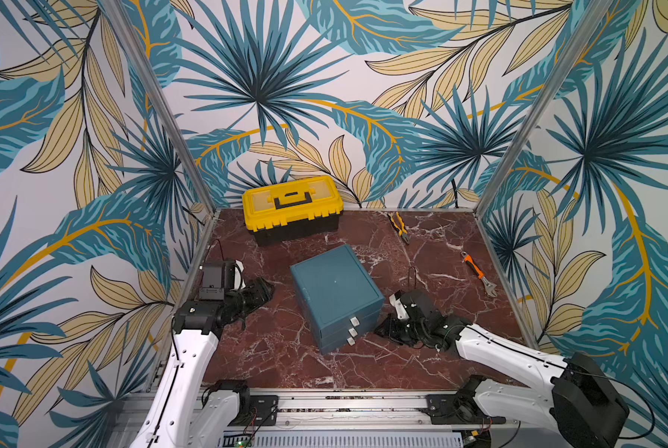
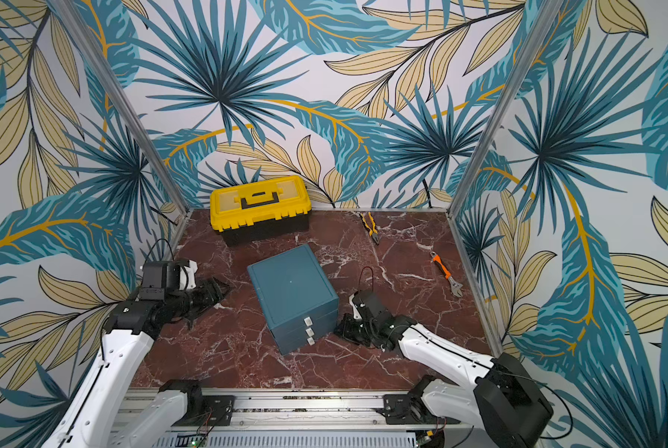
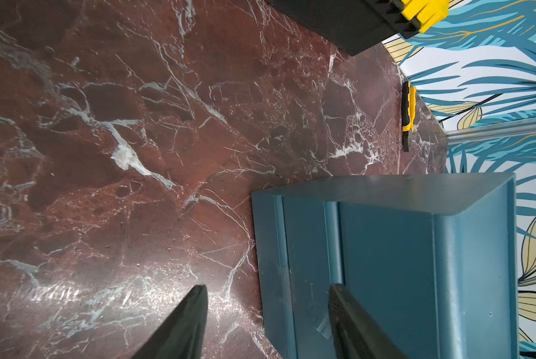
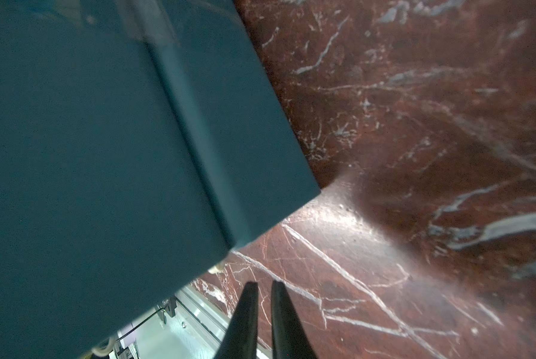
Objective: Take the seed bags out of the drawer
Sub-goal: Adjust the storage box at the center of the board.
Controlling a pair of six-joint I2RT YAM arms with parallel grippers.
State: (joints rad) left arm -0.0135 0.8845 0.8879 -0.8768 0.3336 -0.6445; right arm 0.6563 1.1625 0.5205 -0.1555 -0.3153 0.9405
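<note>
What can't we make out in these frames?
- Seed bags: in no view; the cabinet's three drawers are shut.
- Toolbox contents: lid closed, both top views.
- Drawer handles: too small in both top views to tell shape.
- Pliers: edge-on, far off in left wrist view; jaws unclear.

We see a teal drawer cabinet (image 1: 334, 287) with white handles (image 1: 354, 321) on a dark red table (image 1: 421, 263) veined white like marble. The toolbox (image 1: 291, 205) is yellow over black, the pliers (image 1: 399, 227) yellow and black, the wrench (image 1: 478, 273) orange and grey. The walls (image 1: 324, 77) show teal and tan leaves on white.
</note>
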